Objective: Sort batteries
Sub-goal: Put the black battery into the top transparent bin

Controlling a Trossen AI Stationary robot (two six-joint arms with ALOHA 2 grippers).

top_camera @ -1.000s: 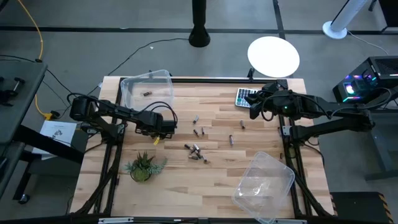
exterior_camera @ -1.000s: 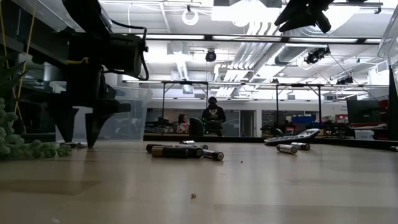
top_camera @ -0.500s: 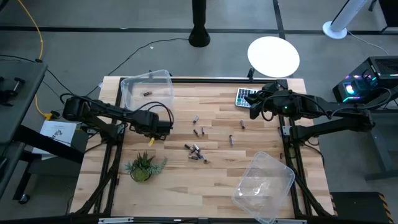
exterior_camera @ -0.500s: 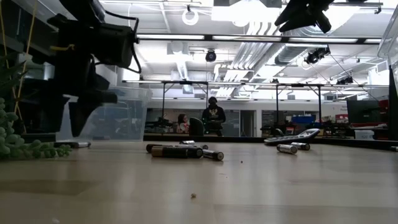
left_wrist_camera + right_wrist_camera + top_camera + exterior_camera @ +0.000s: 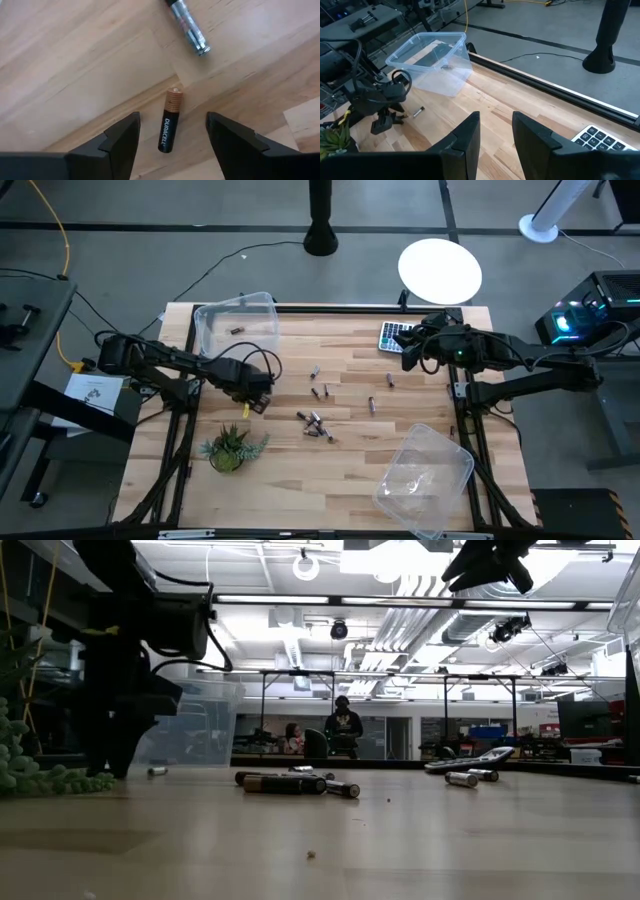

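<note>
Left wrist view: we see the left gripper (image 5: 172,137) spread wide, a Duracell battery (image 5: 169,120) lying between its fingers (image 5: 120,140) on the table (image 5: 75,65); the right gripper (image 5: 495,132) hangs narrowly parted, empty.

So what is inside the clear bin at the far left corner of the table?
One battery lies on the floor of the clear bin; the right wrist view shows it as a small dark shape. Nothing else shows through the walls, though the wrist view's near wall blurs part of the floor.

Silvery battery (image 5: 188,26) cut by edge
</note>
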